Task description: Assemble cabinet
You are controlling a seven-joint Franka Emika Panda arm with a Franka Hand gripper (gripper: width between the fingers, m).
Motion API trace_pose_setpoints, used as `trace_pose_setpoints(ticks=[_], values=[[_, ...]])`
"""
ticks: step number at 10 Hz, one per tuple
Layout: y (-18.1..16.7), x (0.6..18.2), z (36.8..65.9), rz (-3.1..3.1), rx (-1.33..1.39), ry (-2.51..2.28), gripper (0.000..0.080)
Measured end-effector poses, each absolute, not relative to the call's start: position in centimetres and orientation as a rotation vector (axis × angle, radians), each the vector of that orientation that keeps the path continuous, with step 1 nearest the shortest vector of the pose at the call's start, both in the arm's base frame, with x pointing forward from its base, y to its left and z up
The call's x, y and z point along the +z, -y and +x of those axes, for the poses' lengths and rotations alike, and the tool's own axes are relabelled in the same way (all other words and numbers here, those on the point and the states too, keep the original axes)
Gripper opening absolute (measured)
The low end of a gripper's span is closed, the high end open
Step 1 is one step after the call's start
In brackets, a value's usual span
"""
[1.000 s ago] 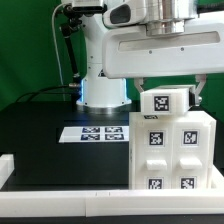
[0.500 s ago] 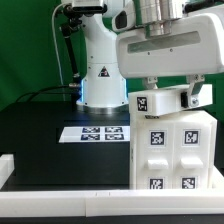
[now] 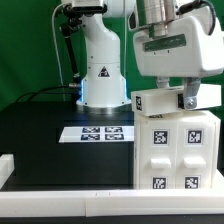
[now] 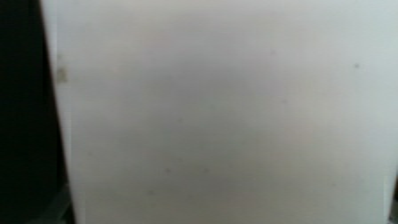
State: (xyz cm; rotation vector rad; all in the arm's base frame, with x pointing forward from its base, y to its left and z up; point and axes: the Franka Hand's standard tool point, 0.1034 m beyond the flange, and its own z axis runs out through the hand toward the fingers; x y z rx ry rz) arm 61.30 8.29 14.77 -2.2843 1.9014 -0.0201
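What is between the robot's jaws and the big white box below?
A small white tagged block, held in the jaws, right above the cabinet body. The exterior view shows it.

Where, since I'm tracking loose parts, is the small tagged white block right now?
In the exterior view's right half: the small block, tilted, is held by the end effector just over the cabinet body, right of the marker board.

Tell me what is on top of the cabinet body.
A tilted white top block, gripped by the end effector, over the cabinet body. Contact underneath is hidden; wrist view shows mostly white.
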Motion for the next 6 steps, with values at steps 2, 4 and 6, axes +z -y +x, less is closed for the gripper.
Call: trace_pose_setpoints(ticks=[2,4,6], values=[[-8.2,14.75,61.31,-2.106,0.01,-2.087,0.0546],[-8.43,14.73,61.26,-1.91,0.049,-2.256,0.0546],[-8.61,14.72,61.21,-1.742,0.088,-2.382,0.0546]])
